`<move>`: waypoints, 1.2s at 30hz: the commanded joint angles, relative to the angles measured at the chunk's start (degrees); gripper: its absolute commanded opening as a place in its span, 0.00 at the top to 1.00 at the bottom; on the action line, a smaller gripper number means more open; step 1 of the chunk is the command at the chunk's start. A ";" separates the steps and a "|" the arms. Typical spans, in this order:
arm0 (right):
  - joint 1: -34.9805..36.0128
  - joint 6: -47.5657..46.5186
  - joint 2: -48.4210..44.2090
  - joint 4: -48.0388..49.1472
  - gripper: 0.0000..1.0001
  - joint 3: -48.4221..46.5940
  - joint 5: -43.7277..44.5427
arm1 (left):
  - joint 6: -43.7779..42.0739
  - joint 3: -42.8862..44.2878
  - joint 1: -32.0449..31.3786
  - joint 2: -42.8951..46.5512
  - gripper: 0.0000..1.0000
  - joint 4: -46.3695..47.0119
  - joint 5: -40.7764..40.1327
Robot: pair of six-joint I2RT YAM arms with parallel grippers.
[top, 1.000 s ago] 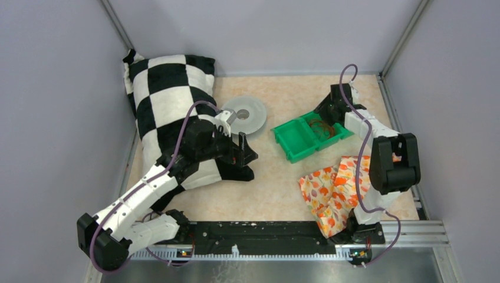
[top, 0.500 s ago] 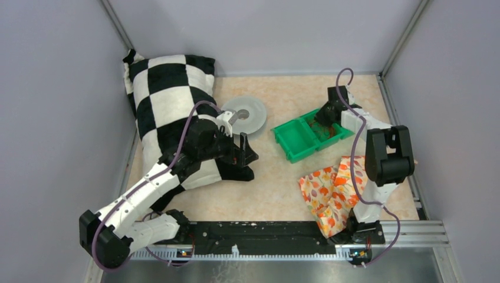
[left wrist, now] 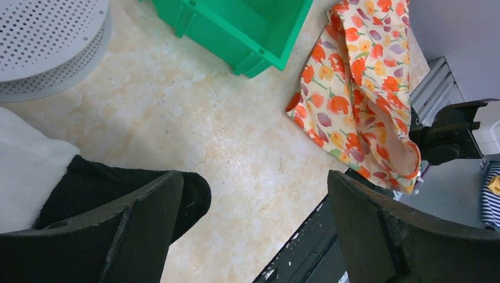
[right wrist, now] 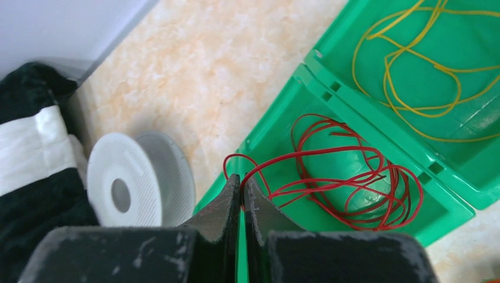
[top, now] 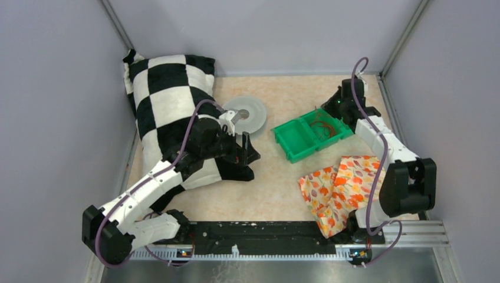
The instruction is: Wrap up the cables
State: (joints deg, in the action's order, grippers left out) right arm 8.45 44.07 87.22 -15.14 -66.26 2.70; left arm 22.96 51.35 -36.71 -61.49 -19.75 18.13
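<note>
The right gripper (right wrist: pixel 240 180), fingers pressed together, pinches a strand of the red cable (right wrist: pixel 354 194) coiled in one compartment of the green bin (right wrist: pixel 330 88), probably to draw it toward the white spool (right wrist: pixel 127 188). The yellow cable (right wrist: pixel 413 71) lies in the next compartment. The left gripper (left wrist: pixel 256 180) hangs spread wide.

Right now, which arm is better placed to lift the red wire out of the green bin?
Right: the right gripper is shut on a loop of the red wire in the green bin. The left gripper hangs open beside the pillow.
</note>
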 commanded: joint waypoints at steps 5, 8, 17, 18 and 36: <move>-0.47 -9.35 -9.07 -3.89 1.00 -1.36 -1.72 | -0.38 4.23 -0.18 -2.33 0.02 4.92 0.13; -0.45 -10.84 -13.98 5.34 1.00 9.38 -0.02 | 0.05 5.08 -0.18 -2.44 0.01 6.58 -1.69; -0.36 -10.34 -18.07 1.93 1.00 8.53 -4.35 | -2.53 7.61 -0.26 -1.01 0.02 10.66 -6.88; -0.35 -10.48 -18.98 0.76 1.00 6.22 -4.96 | -3.25 7.63 -0.29 -0.88 0.01 11.40 -7.40; 6.80 -1.70 -17.59 -6.64 1.00 -25.38 -15.44 | -11.96 12.41 -2.79 -6.44 0.04 30.60 8.74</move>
State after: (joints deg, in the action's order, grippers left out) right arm 11.33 42.13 68.60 -20.10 -87.24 -13.23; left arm 13.85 58.70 -38.30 -65.73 4.47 22.20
